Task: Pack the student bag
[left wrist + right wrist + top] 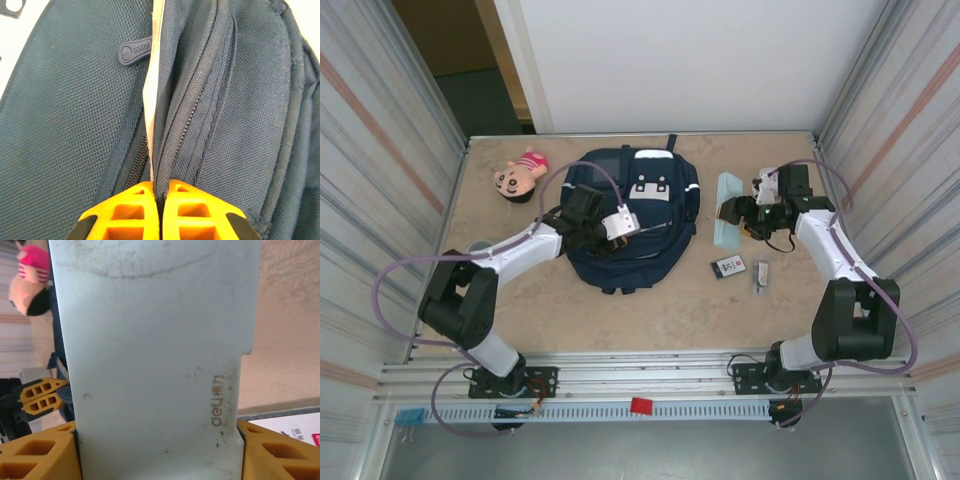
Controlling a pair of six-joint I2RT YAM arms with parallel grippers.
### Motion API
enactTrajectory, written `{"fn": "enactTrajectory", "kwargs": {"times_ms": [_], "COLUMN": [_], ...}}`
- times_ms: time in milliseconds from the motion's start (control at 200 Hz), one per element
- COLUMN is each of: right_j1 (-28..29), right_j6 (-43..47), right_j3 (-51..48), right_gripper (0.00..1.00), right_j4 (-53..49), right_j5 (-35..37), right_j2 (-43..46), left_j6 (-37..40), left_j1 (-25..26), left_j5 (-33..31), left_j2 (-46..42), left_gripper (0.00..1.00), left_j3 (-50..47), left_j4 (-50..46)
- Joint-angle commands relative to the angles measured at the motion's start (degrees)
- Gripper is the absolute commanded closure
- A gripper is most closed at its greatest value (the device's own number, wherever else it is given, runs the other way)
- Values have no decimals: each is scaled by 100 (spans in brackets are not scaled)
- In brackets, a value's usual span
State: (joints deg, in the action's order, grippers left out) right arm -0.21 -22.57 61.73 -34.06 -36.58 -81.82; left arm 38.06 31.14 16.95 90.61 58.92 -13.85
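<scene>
Navy student bag (65, 130) fold pinched tight in left hand (159, 194) — white trim (152, 100) alongside, zipper pull (134, 50) beyond.

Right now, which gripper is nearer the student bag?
Left. The left gripper is on the student bag itself, jaws shut on a fold by its zip. The right gripper is off the bag's right side, holding a pale case.

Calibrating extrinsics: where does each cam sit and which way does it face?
Top external: above and behind the robot, looking down on the table; left arm and right arm show.
Left wrist: on the left arm, facing along the shut left gripper onto the student bag.
Right wrist: on the right arm, facing past the right gripper at its pale case.
Shared: plush doll, top and right wrist views.
</scene>
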Motion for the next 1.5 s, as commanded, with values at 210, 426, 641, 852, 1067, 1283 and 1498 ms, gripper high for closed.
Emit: {"fn": "enactTrajectory", "kwargs": {"times_ms": [210,426,641,852,1067,1283,1498], "right_j1": [-222,-64,886,2269,3010,3160,3408], "right_j6": [-202,-426,-1137,-2884,-3713,-4613,-5071], "right_j3": [-130,-436,-989,-1638,-1568,-1215,-587], "right_gripper": [53,54,54,53,54,53,52], "right_j4": [-414,-757,-841,891,2048,2745,3454], "right_j5": [-1030,-1335,-1296,-989,-523,614,1830], "right_j2": [517,1042,1785,2156,1346,307,-846], "left_j6": [-2350,-3328,-3877,-4073,-4207,-4273,-4333], "left_j1": [710,701,559,543,543,542,543], "left_j5": [-685,-557,-106,189,326,372,380], "left_j2": [-1189,-1282,-1212,-1078,-1213,-1282,-1318], "left_gripper": [100,100,100,100,100,100,100], "left_j3": [608,1210,1534,2044,2019,1922,1917], "left_j4": [-977,-1178,-962,-1169,-1073,-858,-640]}}
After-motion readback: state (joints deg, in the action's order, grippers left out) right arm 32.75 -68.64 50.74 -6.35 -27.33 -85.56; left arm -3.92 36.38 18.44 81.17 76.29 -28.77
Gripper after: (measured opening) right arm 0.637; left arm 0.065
